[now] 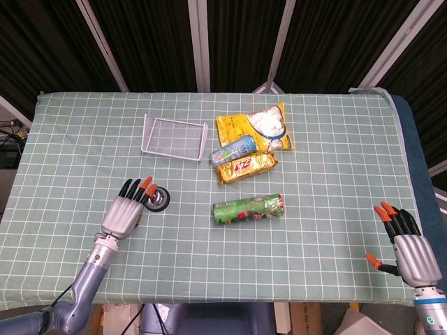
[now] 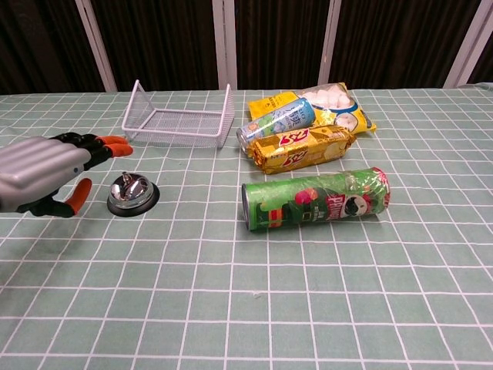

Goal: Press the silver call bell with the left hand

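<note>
A green checked tablecloth (image 1: 335,160) is covering the table. The silver call bell (image 2: 132,193) is sitting left of centre, with the left hand (image 2: 48,174) hovering just beside it, fingers apart and empty. The right hand (image 1: 408,248) is resting open at the near right edge.
</note>
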{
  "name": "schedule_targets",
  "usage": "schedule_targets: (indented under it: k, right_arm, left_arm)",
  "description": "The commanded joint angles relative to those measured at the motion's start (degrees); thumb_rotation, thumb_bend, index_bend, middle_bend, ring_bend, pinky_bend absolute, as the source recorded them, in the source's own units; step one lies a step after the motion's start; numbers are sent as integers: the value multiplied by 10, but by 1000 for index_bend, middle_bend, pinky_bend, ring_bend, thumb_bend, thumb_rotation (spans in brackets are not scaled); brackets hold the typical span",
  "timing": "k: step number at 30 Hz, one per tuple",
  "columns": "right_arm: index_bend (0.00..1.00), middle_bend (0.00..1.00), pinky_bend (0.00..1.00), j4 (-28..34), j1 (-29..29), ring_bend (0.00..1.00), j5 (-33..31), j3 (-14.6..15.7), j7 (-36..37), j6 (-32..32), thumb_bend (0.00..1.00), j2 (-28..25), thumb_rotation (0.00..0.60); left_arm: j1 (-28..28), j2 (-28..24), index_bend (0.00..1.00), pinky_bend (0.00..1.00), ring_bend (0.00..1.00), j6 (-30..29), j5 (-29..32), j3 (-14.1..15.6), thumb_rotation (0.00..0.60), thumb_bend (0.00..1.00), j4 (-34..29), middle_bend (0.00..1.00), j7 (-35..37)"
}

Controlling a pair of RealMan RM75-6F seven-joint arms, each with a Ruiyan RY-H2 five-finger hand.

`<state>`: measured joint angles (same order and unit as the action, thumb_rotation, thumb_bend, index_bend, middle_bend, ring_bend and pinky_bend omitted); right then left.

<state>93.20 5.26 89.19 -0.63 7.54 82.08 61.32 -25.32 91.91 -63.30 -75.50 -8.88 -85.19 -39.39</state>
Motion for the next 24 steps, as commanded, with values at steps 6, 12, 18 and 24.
schedule_targets:
  k: [6, 12, 18, 24]
  right_arm:
    - [0, 0, 0, 1, 0, 0, 2, 0, 0, 1, 247, 0, 600]
    - [0, 0, 0, 2, -1, 0, -1, -1, 5, 1, 247, 0, 600]
    - [0, 0, 0, 1, -1, 0, 1, 0, 6, 2, 247, 0, 600]
    - [0, 0, 0, 0, -1, 0, 2, 0, 4, 3, 247, 0, 600]
  left_arm:
    - [-21, 23, 0, 0, 0, 33, 20, 16, 600, 1000, 47, 0, 4]
    - [-30, 28, 0, 0, 0, 43, 32, 30, 600, 1000, 55, 0, -10]
    - [-33, 20, 0, 0, 0, 10, 10, 23, 600, 1000, 40, 0, 16]
    - [-46, -5, 0, 0, 0, -23, -8, -5, 600, 1000, -11, 0, 28]
